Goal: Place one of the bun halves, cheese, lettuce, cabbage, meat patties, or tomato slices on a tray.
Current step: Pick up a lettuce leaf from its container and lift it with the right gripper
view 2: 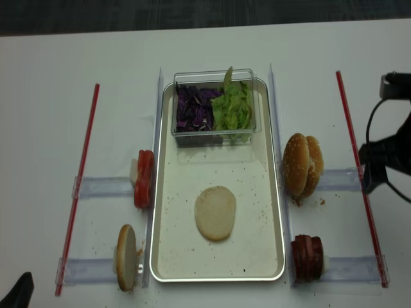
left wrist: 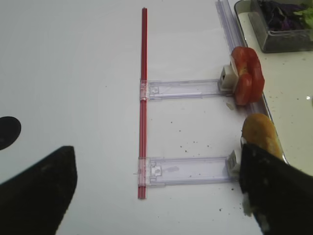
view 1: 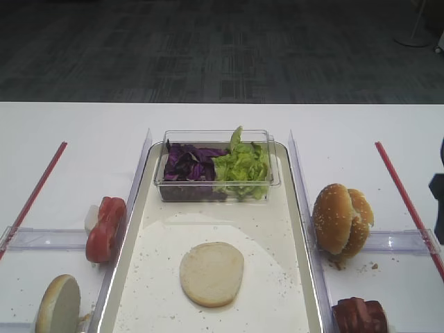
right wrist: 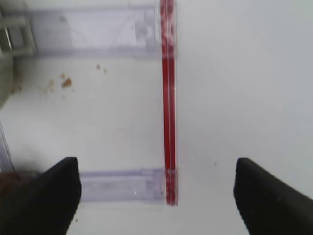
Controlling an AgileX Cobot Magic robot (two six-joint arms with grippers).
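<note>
Pale bun half [view 1: 211,273] flat mid-tray [view 1: 132,229], toward its near edge.
Right gripper [right wrist: 156,196] and left gripper [left wrist: 156,196] both spread wide, gripping nothing.

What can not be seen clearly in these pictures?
- Left gripper: both high views show almost none of it; only its wrist view shows the open jaws.
- Meat patties: cut by the bottom edge in the first high view.
- Cabbage: cut by the top edge in the left wrist view.
- Cheese: not identifiable in any view.
</note>
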